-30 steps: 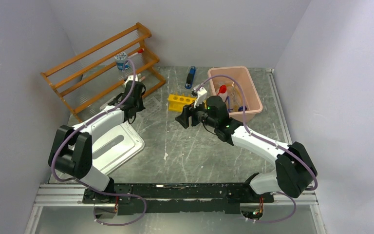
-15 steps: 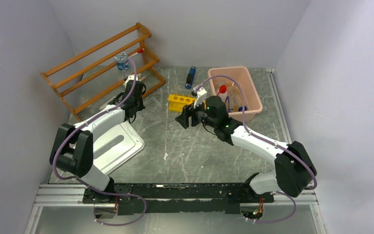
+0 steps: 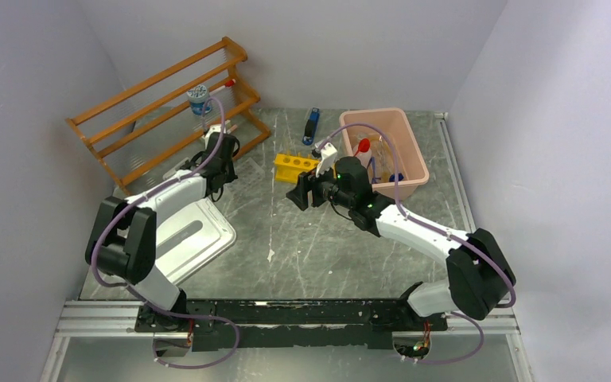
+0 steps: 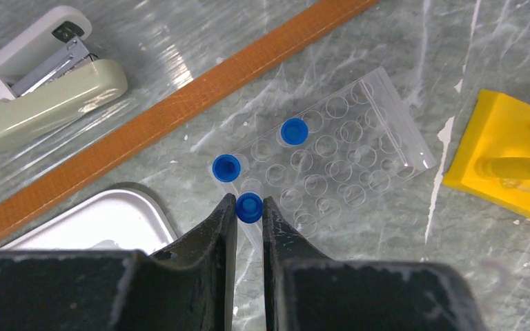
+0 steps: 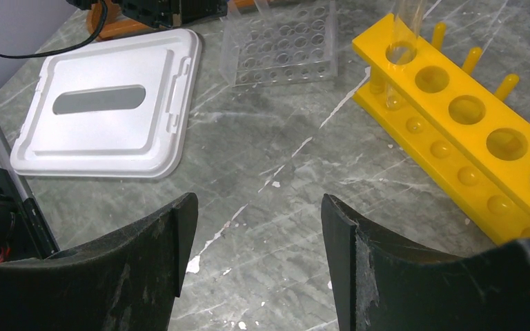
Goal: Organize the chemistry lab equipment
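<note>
Pincer states differed. Your left pincer (image 4: 249, 201) was clamped on the cap end of a blue-capped clear tube (image 4: 249, 209) at the corner of the clear plastic well rack (image 4: 345, 148), where two more blue-capped tubes (image 4: 226, 167) stood in wells close by. Whether the held tube sat in a well, I could not tell. Your right pincer (image 5: 257, 210) hung wide open and empty over the grey worktop (image 5: 262, 155), near the yellow test-tube rack (image 5: 469, 141).

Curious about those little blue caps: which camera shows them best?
Left wrist view: three blue-capped tubes stand close at the clear rack, one held by the left gripper. From the top they are too small to see; the right wrist shows only the rack.
</note>
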